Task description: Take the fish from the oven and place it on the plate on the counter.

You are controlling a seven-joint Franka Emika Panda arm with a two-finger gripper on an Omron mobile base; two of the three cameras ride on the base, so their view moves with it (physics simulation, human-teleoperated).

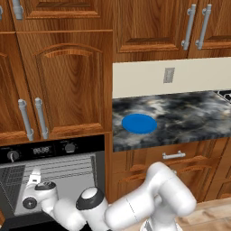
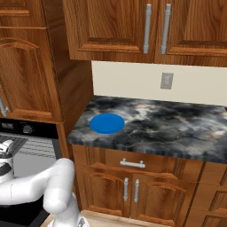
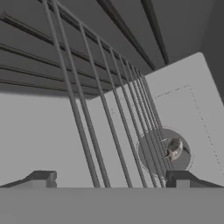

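I've got the gripper (image 3: pixel 111 178) inside the oven (image 1: pixel 54 180) with jaws wide and nothing in them. Hand view shows a wire rack (image 3: pixel 109 109) and a tiny grey lump right of the tips, maybe the fish (image 3: pixel 174 148); can't tell its axis. Base views show the plate (image 1: pixel 139 123) on the counter (image 1: pixel 189 117)

No legible text in the kitchen scene.
The oven (image 1: pixel 49 180) carries a small digital display (image 1: pixel 41 150) on its black control panel, between two knobs, but its pale characters are too blurred to read; no brand, label or sign shows on cabinets, counter (image 1: pixel 180 117) or wall.
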